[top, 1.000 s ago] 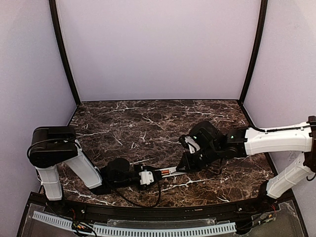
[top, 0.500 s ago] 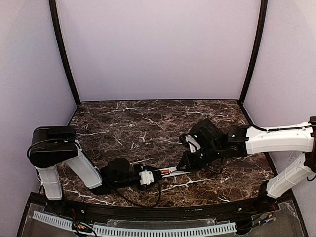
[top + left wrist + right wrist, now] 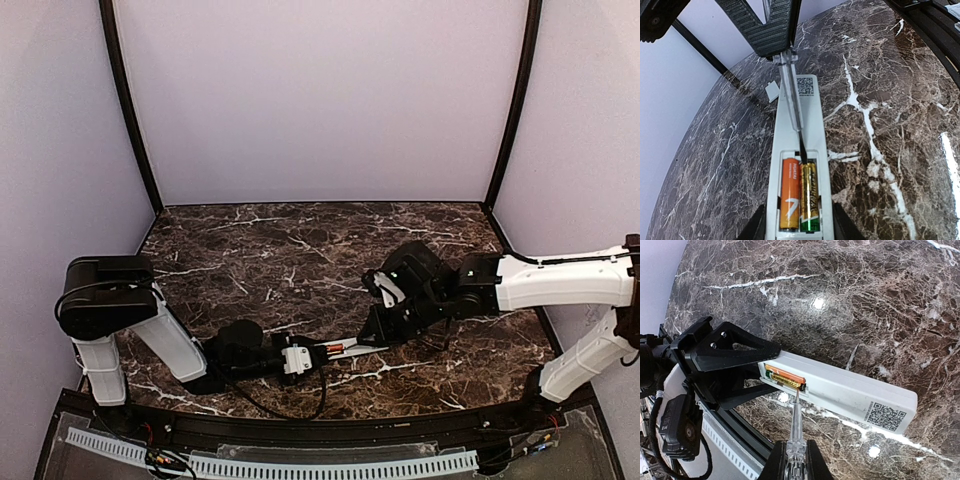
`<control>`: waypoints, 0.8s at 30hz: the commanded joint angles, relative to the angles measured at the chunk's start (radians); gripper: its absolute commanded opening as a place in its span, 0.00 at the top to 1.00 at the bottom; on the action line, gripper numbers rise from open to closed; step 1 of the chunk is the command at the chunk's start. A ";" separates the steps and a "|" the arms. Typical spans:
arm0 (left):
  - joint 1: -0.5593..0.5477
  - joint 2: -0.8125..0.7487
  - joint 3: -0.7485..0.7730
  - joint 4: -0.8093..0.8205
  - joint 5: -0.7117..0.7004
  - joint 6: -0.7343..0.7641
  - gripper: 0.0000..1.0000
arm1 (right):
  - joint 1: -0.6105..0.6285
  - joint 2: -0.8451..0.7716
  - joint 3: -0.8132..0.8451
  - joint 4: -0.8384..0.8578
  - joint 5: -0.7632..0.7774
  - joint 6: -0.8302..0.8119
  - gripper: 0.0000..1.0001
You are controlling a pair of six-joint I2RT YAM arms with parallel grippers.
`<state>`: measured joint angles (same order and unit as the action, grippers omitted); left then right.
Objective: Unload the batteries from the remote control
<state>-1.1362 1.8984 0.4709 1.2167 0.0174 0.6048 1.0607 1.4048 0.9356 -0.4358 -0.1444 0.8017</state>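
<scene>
Ahead of left end effector (image 3: 799,231): remote control (image 3: 801,125) fills straight path, clamped between its fingers. Over remote's back: thin grey stick (image 3: 791,100) slanting down from right end effector (image 3: 796,462), tip at recess edge by batteries (image 3: 800,195), blocks descent there. Small white cover piece (image 3: 772,91) on bench (image 3: 900,115) beside remote, near right end effector. Opposite side of remote: bare bench, open passage.

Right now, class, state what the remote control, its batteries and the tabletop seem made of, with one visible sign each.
The remote control looks plastic: matte white shell. The batteries look like metal cells in glossy printed wrap, orange and gold. The tabletop: marble look, white veins, polished glare; real stone or laminate cannot be told.
</scene>
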 commanded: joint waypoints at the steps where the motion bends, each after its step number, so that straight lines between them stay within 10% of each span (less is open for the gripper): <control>1: 0.003 -0.001 0.014 -0.002 0.006 -0.004 1.00 | 0.010 0.010 0.023 -0.012 0.016 -0.010 1.00; 24: 0.003 -0.001 0.017 -0.009 0.010 -0.005 1.00 | 0.014 0.039 0.036 0.011 0.018 -0.012 1.00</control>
<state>-1.1362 1.8984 0.4709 1.2015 0.0181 0.6052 1.0634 1.4296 0.9371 -0.4473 -0.1341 0.8013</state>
